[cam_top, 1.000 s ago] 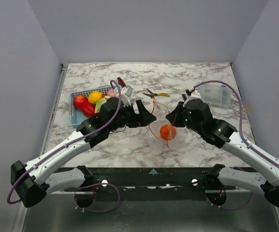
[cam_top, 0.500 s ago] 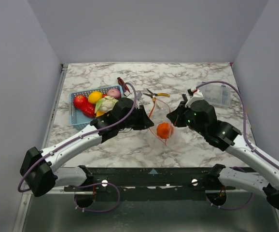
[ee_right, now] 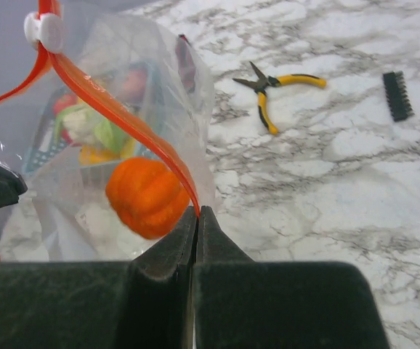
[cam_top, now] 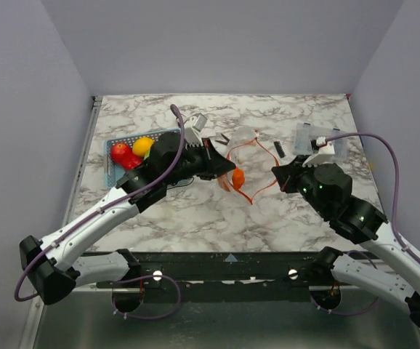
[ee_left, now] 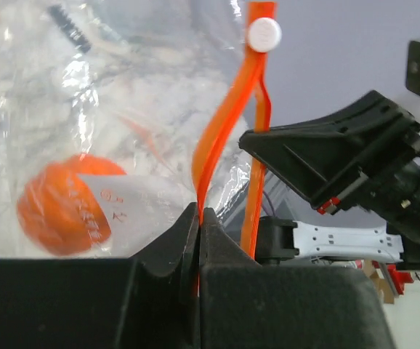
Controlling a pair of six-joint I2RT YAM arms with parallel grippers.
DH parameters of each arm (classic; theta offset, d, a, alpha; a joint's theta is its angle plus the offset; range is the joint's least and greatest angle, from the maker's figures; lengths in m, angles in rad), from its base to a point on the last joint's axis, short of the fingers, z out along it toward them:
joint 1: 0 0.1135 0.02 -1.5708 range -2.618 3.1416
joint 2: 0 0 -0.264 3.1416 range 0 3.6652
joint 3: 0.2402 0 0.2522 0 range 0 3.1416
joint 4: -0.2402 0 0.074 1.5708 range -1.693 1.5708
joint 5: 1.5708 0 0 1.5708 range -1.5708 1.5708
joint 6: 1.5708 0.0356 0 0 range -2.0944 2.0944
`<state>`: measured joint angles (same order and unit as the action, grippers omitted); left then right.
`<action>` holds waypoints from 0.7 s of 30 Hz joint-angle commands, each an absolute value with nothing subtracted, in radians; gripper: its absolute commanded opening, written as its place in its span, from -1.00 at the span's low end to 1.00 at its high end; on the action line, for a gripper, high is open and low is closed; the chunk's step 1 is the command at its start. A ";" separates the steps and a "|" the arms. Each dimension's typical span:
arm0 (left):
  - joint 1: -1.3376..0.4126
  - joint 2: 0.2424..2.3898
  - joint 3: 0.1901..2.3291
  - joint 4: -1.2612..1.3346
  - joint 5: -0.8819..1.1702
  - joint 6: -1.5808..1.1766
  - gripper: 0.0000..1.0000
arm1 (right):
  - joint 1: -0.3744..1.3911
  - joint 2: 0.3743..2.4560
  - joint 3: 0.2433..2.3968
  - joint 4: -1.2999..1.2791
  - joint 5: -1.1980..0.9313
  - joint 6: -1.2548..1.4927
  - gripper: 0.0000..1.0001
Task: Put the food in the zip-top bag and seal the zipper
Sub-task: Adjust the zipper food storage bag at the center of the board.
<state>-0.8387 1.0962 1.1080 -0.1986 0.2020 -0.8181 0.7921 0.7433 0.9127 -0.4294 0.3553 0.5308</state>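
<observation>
The arms have drawn apart, lifting the zip-top bag (ee_right: 170, 102) and stretching its zipper (ee_left: 221, 134) between them.

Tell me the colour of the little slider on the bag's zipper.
White; the slider sits on the orange-red zipper. The left wrist view shows it best.

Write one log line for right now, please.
left gripper: shut on zipper | right gripper: shut on zipper | bag: open | orange fruit: inside bag

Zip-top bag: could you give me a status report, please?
Both shut on zipper: left hand, right hand. Open bag holds orange food. Nearby pliers not blocking.
</observation>
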 commanded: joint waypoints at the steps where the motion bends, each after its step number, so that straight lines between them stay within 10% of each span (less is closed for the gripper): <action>1: -0.873 1.146 1.148 -0.271 0.216 -0.832 -1.00 | 0.797 0.739 0.837 -0.425 0.472 0.536 -0.99; 21: -0.923 1.281 1.255 -0.239 0.257 -0.870 -1.00 | 0.797 0.773 0.970 -0.486 0.412 0.499 -0.99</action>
<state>-0.9363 1.3231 1.1576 -0.2539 0.2619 -0.8829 0.7921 0.8177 0.8997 -0.4389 0.3679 0.5156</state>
